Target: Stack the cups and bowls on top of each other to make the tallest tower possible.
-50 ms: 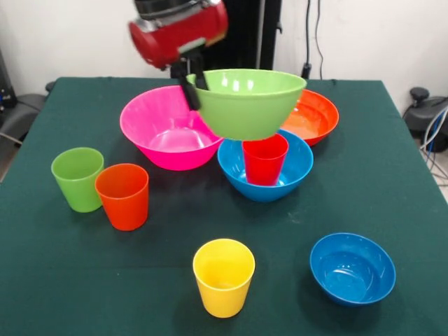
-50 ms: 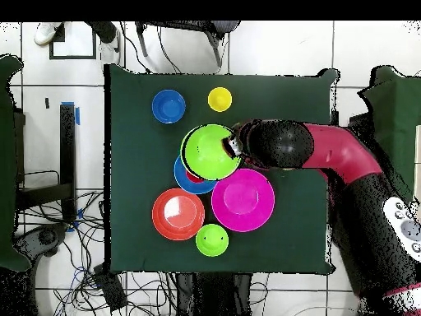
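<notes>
My gripper (image 1: pixel 195 89) is shut on the left rim of the big light-green bowl (image 1: pixel 252 105), one finger inside and one outside. The bowl hangs upright with only its edge over the red cup (image 1: pixel 264 162), which stands in the big blue bowl (image 1: pixel 294 175). Whether it touches the cup's rim I cannot tell. From overhead, the light-green bowl (image 2: pixel 210 151) covers most of the big blue bowl (image 2: pixel 182 178), with my gripper (image 2: pixel 233 146) at its rim. The pink bowl (image 1: pixel 164 129) and the orange bowl (image 1: pixel 316 115) stand beside the pile.
A light-green cup (image 1: pixel 77 178) and an orange cup (image 1: pixel 124 196) stand together at front left. The yellow cup (image 1: pixel 224 276) and small blue bowl (image 1: pixel 352 268) are near the front edge. A small light-green bowl (image 2: pixel 211 239) sits by the pink bowl (image 2: pixel 242 199) and orange bowl (image 2: pixel 178 214).
</notes>
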### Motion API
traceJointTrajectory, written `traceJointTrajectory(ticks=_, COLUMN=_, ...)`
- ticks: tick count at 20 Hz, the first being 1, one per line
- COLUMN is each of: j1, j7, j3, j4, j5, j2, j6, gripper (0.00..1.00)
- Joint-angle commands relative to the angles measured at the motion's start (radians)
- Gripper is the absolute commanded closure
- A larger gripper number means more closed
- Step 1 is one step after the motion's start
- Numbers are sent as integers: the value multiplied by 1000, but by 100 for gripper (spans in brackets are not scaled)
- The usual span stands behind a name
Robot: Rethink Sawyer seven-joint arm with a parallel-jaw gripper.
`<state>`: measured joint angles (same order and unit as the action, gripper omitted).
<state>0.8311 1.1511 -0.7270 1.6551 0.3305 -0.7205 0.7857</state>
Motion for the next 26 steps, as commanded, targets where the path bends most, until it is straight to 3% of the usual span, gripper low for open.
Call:
traceJointTrajectory(ticks=1, j1=-110, j7=235, j3=133, j4=-90, j5=-18, j2=95, j6=28, gripper=100)
traceJointTrajectory(ticks=14, j1=-203, j7=284, j3=223, j4=-195, j5=4, j2=164, j6=81, gripper=100)
traceJointTrajectory(ticks=19, j1=-235, j7=284, j3=266, j4=-221, j5=-5, j2=145, j6=214, gripper=100)
traceJointTrajectory(ticks=26, j1=-266, j7=308, j3=290, j4=-212, j5=-51, j2=61, j6=374, gripper=100)
